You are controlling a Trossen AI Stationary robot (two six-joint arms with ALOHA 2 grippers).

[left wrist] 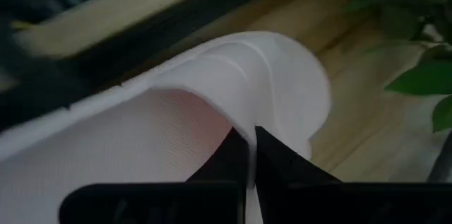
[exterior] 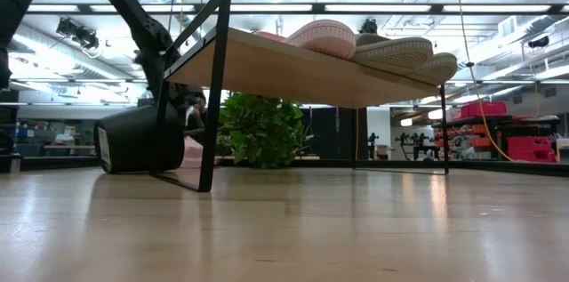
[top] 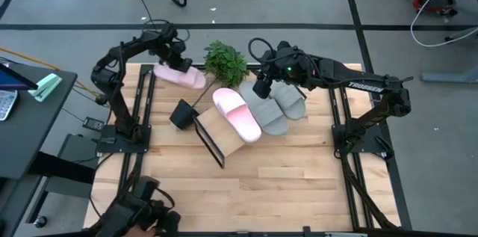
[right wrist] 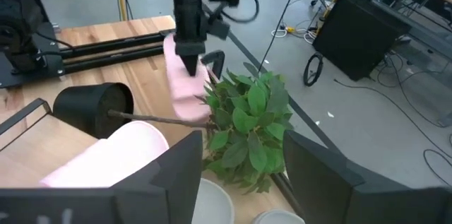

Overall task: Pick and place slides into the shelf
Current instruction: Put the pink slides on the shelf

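The toppled plant [top: 225, 61] and its black pot [top: 182, 113] lie between the pink slide [top: 179, 75] and the shelf [top: 224, 134]

A light butcher-block wooden tabletop [top: 284, 177] carries a slanted light-wood shelf on a thin black metal frame [top: 216, 128]. On the shelf lie three foam slides side by side: one pale pink [top: 237, 113] and two light grey [top: 267, 111] [top: 287, 100]. A fourth pale pink slide [top: 181, 76] is held in the left gripper near the tabletop's far edge, beside a tipped-over black pot [top: 182, 113] with a green leafy plant [top: 225, 63].
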